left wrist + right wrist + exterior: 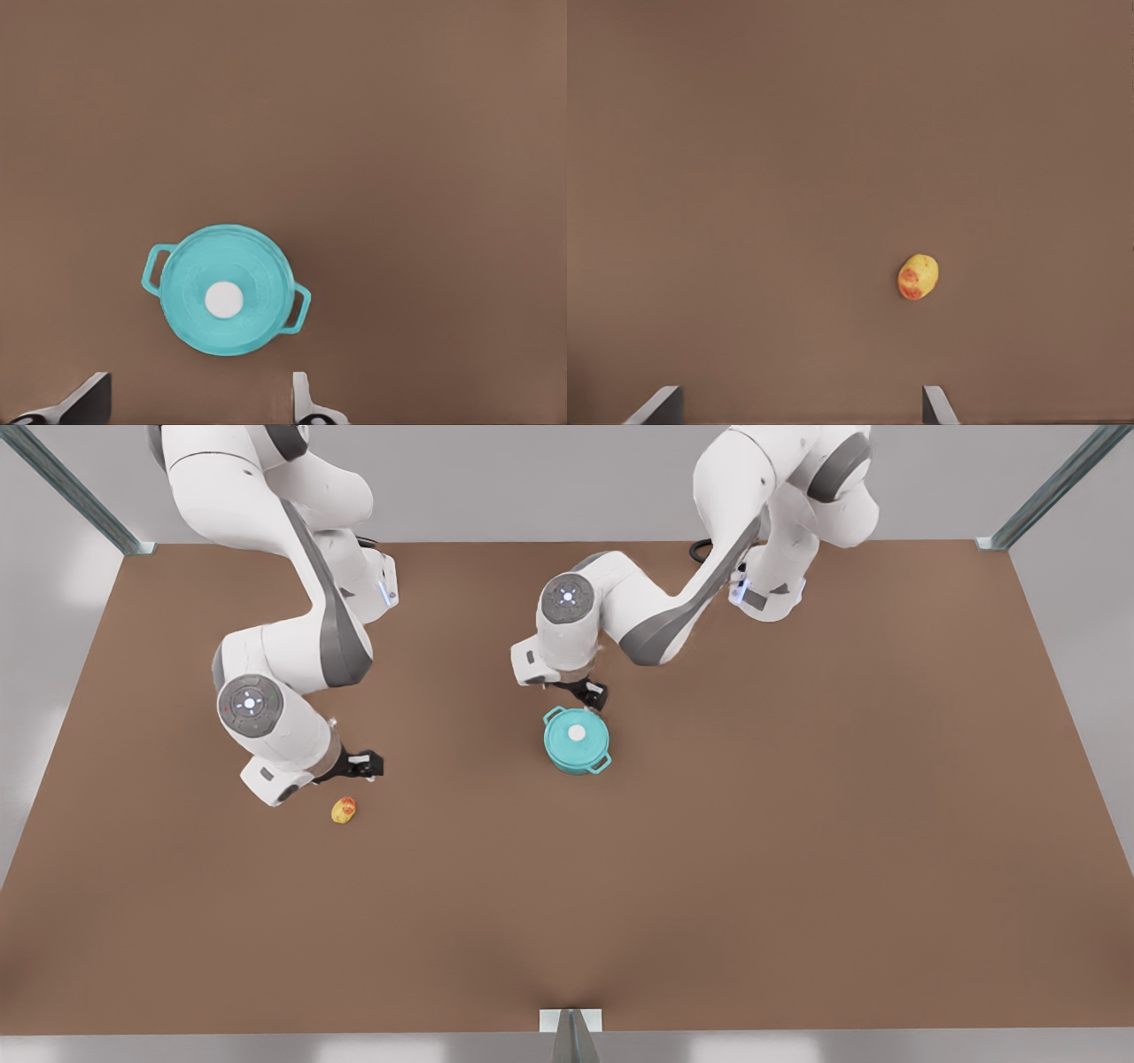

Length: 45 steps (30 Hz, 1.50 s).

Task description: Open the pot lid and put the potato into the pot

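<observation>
The teal pot [601, 763] stands near the table's middle with the pot lid [567, 746] resting flat on it, white knob up. My left gripper [589, 691] hovers open just behind the pot; its wrist view looks down on the pot lid [252, 266], the pot's loop handles [155, 268] and my open left gripper [195, 403]. The potato [344, 810], yellow with red-orange patches, lies on the table at the front view's left. My right gripper [363, 763] hangs open slightly behind it. In its wrist view the potato [918, 276] lies beyond my right gripper [797, 405].
The brown table [797, 824] stretches wide around both things. Metal frame posts [1001, 540] stand at the far corners and one at the near edge's middle [571, 1027].
</observation>
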Motion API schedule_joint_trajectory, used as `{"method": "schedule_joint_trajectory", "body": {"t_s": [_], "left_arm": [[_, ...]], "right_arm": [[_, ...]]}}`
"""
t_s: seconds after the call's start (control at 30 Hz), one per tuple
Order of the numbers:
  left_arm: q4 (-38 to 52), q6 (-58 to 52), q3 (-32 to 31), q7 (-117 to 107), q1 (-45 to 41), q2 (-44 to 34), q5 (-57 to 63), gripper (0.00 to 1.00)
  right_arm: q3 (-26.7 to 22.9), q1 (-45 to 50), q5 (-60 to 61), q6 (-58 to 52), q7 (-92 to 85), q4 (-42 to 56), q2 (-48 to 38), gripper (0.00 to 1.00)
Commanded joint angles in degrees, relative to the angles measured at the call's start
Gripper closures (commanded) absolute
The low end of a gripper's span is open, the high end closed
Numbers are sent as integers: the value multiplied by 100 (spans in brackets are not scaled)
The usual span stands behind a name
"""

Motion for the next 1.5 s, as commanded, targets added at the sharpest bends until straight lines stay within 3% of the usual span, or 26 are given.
{"method": "schedule_joint_trajectory", "body": {"t_s": [0.0, 0.07, 0.37, 0.63, 0.77, 1.47], "left_arm": [[-375, 1358, -31, -4496, -196, 97, 48, 0], [-349, 1395, -31, -4513, -222, 483, 127, 0], [-402, 1720, -23, -4470, -328, 976, 347, 0], [-885, 2274, 4, -4478, -134, 888, 488, 0], [-965, 2370, 39, -4452, -108, 915, 488, 0], [-1509, 2511, 223, -4276, -108, 765, 549, 0]], "right_arm": [[-376, -114, 4, 36, 946, -130, 75, 0], [-395, -642, 48, 273, 735, -148, 92, 0], [-307, -457, -31, 827, 867, -166, 690, 0], [-307, -800, -645, 2127, 911, -165, 1507, 0], [-307, -870, -594, 2751, 1262, -1062, 1235, 0], [-289, -739, -655, 4228, 1535, -2213, 1323, 0]]}}
